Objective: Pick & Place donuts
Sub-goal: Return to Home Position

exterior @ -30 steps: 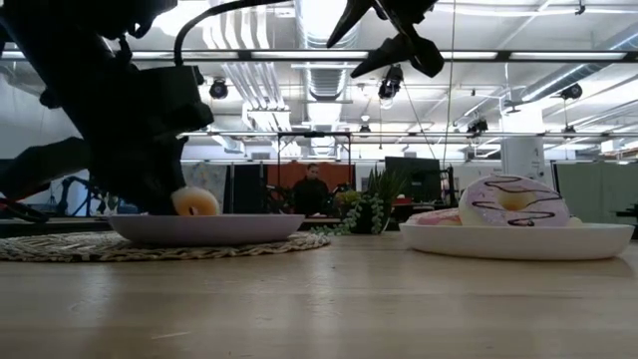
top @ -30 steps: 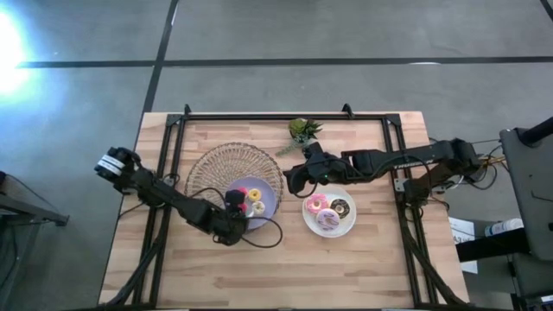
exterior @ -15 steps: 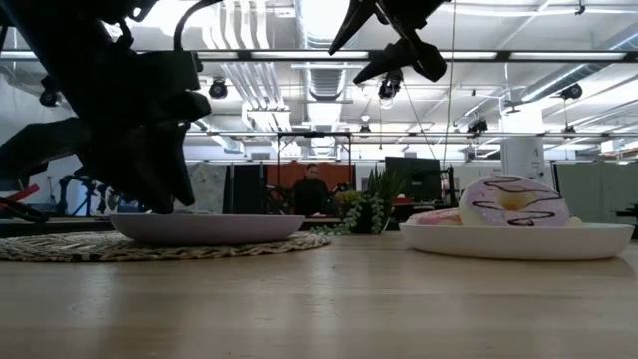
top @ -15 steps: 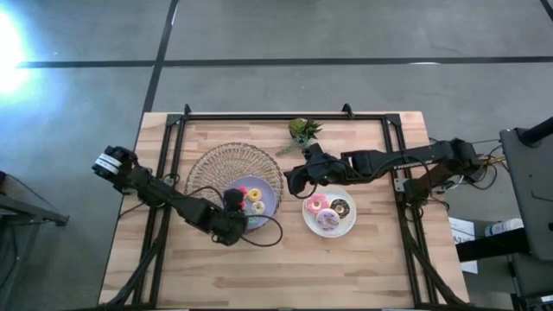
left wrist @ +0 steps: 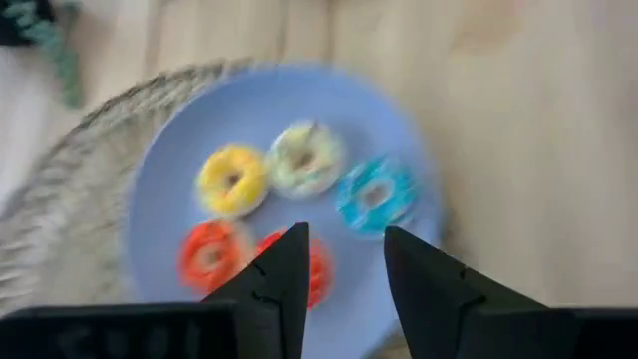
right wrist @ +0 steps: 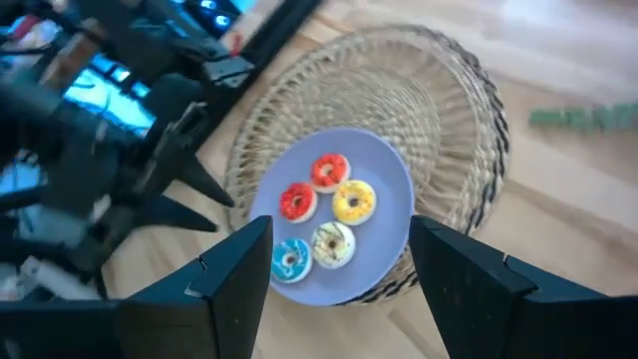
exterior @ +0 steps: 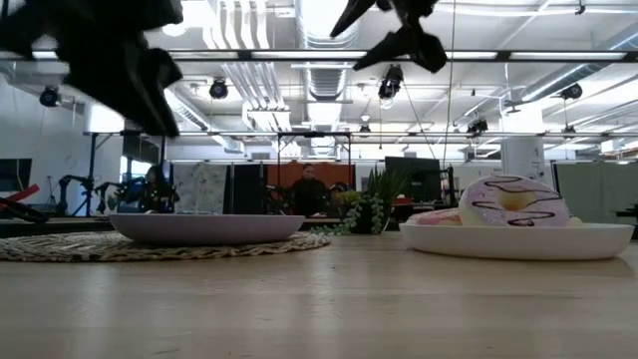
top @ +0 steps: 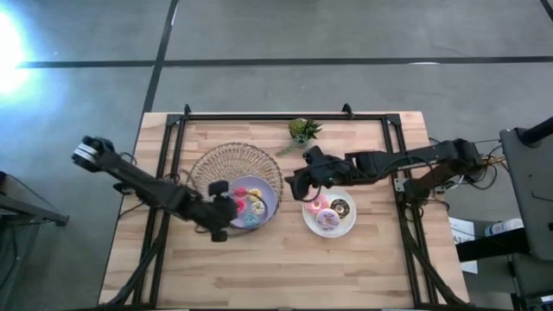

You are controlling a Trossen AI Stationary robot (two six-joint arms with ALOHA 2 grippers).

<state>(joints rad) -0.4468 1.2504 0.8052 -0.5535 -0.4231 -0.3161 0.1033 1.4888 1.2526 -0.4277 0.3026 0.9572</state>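
Several small donuts, yellow (left wrist: 231,179), cream (left wrist: 304,160), blue (left wrist: 374,194) and two red (left wrist: 209,254), lie flat on the lavender plate (top: 263,192). The plate rests on a round wicker mat (top: 226,162). My left gripper (left wrist: 344,249) hovers open and empty above the plate's left side (top: 226,199), raised clear of it in the low view (exterior: 150,95). Three larger donuts, pink (top: 316,204), chocolate (top: 340,207) and sprinkled (top: 328,220), lie on the white plate (top: 350,226). My right gripper (top: 294,184) hangs open and empty high between the two plates (right wrist: 341,227).
A small green plant (top: 302,130) stands near the table's far edge, behind the right gripper. A black frame (top: 285,117) runs around the tabletop. Bare wood lies along the near edge (top: 276,268). A person shows far off in the room (exterior: 311,189).
My left gripper has risen off the lavender plate. A yellow-orange donut that showed beside its fingers on the plate stays down on the plate. My right gripper holds nearly still overhead.
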